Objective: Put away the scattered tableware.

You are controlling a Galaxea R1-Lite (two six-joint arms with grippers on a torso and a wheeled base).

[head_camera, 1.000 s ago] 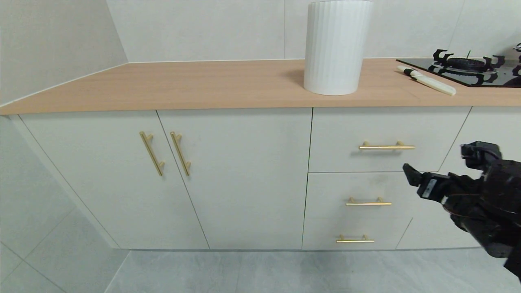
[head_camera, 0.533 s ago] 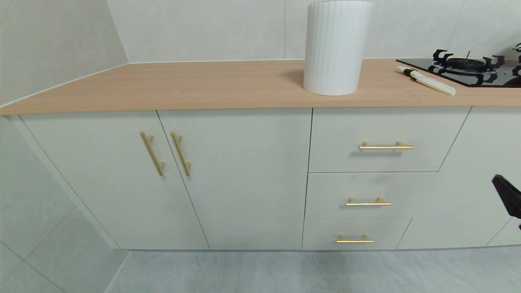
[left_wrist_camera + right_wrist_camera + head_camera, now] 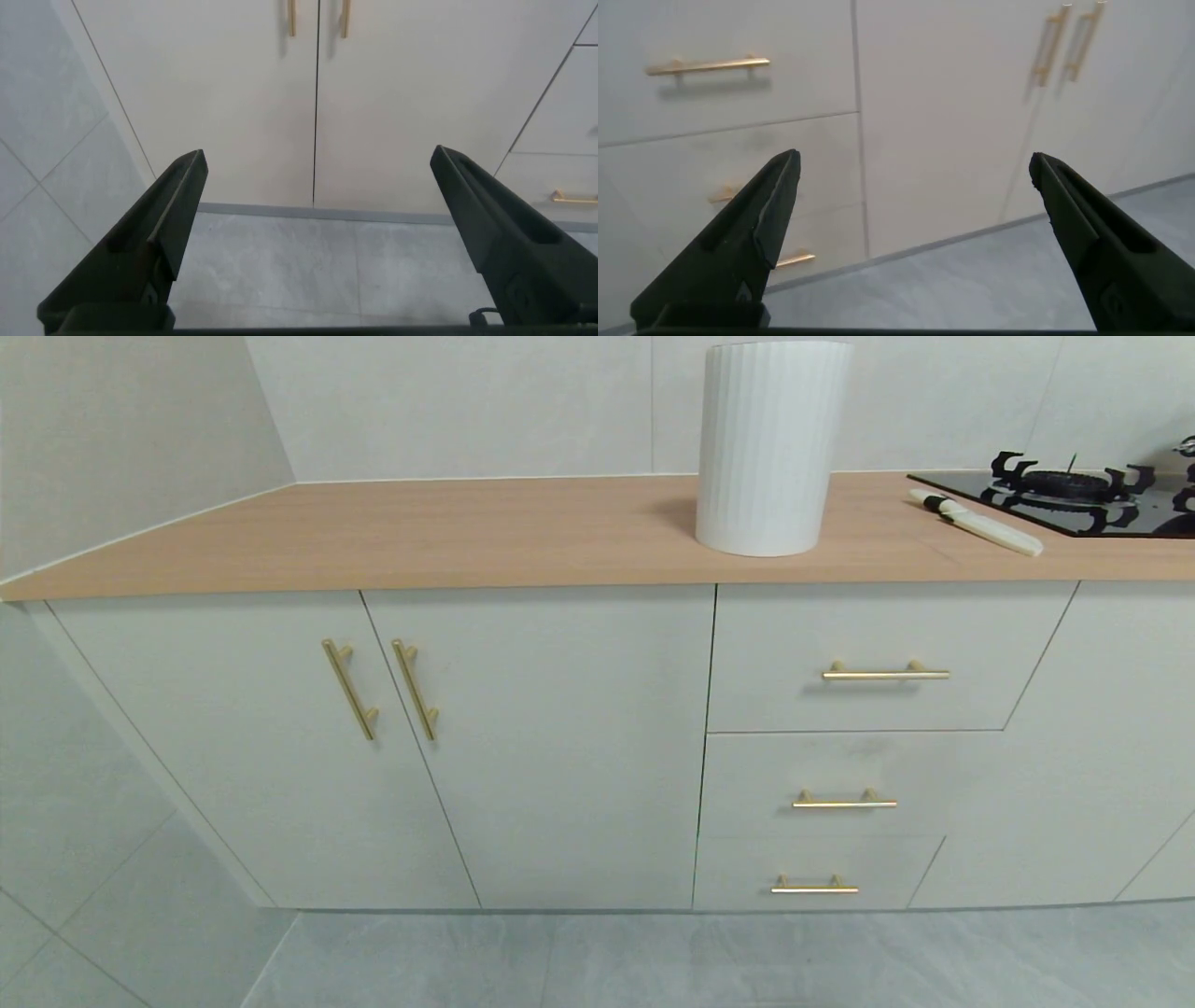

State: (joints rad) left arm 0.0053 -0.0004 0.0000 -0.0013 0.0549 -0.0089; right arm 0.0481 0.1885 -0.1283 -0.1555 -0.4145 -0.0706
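Observation:
A cream-bladed knife with a black band at its handle (image 3: 976, 521) lies on the wooden countertop (image 3: 448, 537) beside the hob. A tall white ribbed container (image 3: 767, 448) stands on the counter to its left. My left gripper (image 3: 318, 168) is open, low before the base of the double cupboard doors (image 3: 316, 103), with nothing between its fingers. My right gripper (image 3: 910, 177) is open too, held low and facing the drawer fronts (image 3: 729, 121) and the cupboard doors, empty.
A black gas hob (image 3: 1083, 497) sits at the counter's right end. Below the counter are two doors with gold handles (image 3: 383, 689) and three closed drawers with gold handles (image 3: 885, 674). Grey tiled floor (image 3: 597, 961) lies in front.
My right arm, seen at the right edge of the head view a second ago, has moved sideways and out of that view. The camera has tilted very slightly.

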